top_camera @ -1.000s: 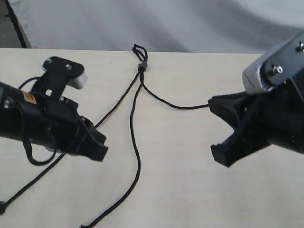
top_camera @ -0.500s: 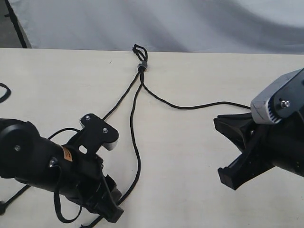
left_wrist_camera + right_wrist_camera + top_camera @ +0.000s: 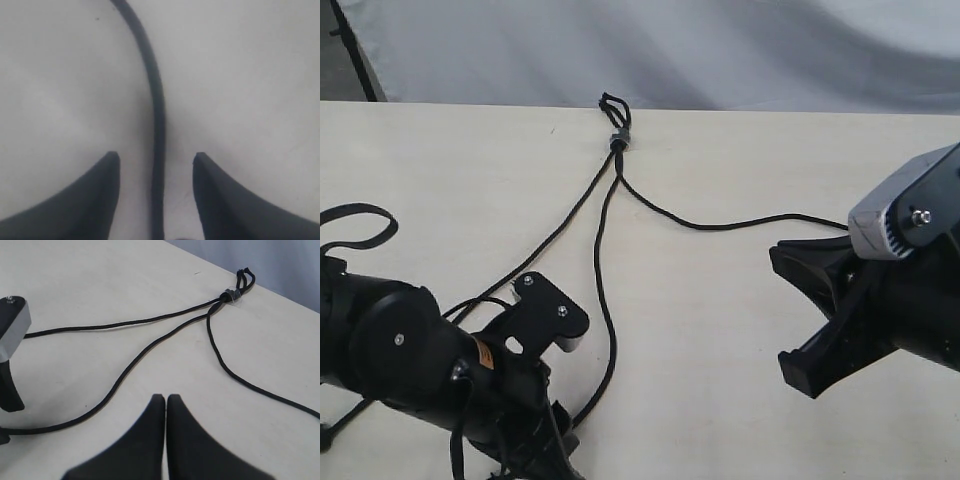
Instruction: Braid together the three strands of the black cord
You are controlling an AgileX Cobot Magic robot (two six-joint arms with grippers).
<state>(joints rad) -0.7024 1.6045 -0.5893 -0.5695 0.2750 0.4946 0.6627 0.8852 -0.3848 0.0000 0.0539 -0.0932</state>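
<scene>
- Left gripper (image 3: 156, 156): spread, straddling one of the three thin matte black twisted strands (image 3: 600, 255); that strand runs between its fingers, unpinched.
- Right gripper (image 3: 166, 399): pressed together, empty; another strand passes beside it, apart.
- Thin black cord, small loop and grey band (image 3: 617, 138): well ahead of both grippers, on pale cream bench (image 3: 720, 330).
</scene>
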